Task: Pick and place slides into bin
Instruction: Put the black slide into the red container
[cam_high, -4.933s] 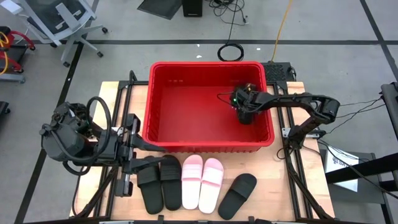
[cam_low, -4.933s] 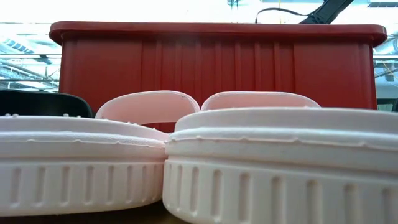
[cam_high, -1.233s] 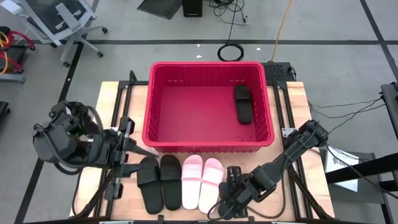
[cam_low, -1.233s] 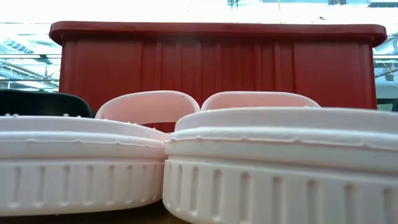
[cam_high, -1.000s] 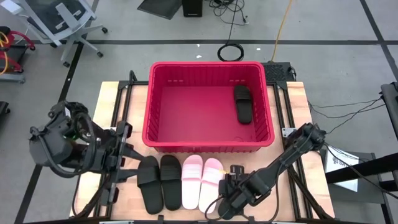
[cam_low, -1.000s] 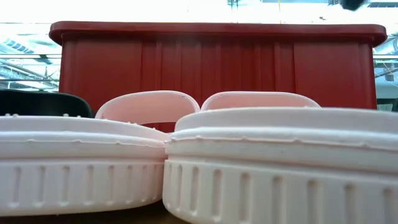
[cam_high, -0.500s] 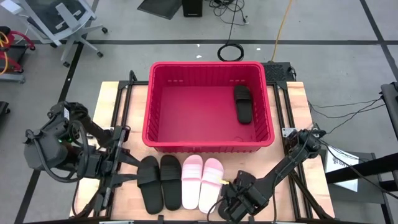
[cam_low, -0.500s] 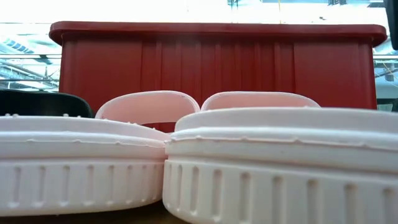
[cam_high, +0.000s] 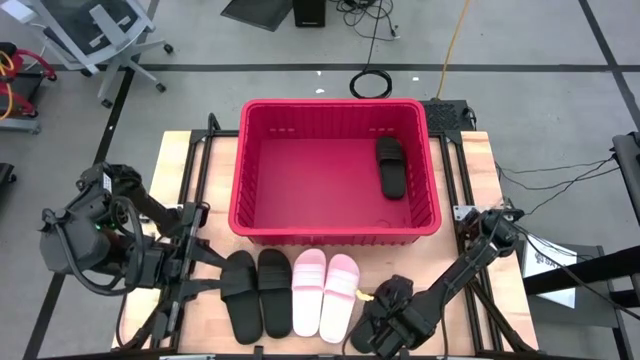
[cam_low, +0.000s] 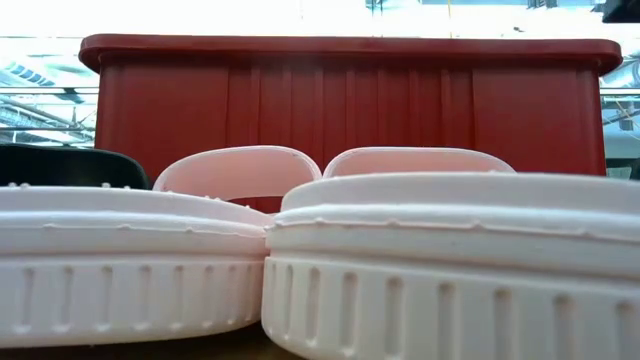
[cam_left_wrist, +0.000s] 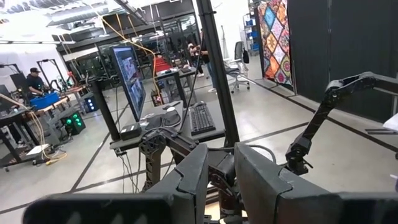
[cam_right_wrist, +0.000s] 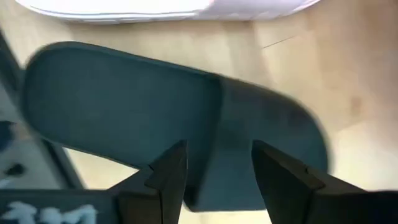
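Observation:
A black slide (cam_right_wrist: 124, 106) lies flat on the wooden table near its front edge, right of two pink slides (cam_high: 325, 293) and two black slides (cam_high: 257, 292). My right gripper (cam_right_wrist: 214, 168) hangs open over it, pointing down, one finger over its footbed, the other over its strap (cam_right_wrist: 267, 130); in the high view the gripper (cam_high: 385, 322) covers most of that slide. One more black slide (cam_high: 390, 165) lies on the floor of the red bin (cam_high: 250, 190), at its right wall. My left gripper (cam_left_wrist: 221, 171) is held high at the table's left, pointing level, a narrow gap between its fingers, with nothing in it.
The bin fills the table's middle and far part. The row of slides lies along the front edge; in the low view the pink heels (cam_low: 430, 260) fill the foreground before the bin's wall (cam_low: 350, 100). Bare wood shows right of the bin (cam_high: 470, 170).
My right gripper has moved level to the black slide at the front right, toward the table's near edge, and has rolled about its own axis. Its fingers stay apart. The slides have not moved.

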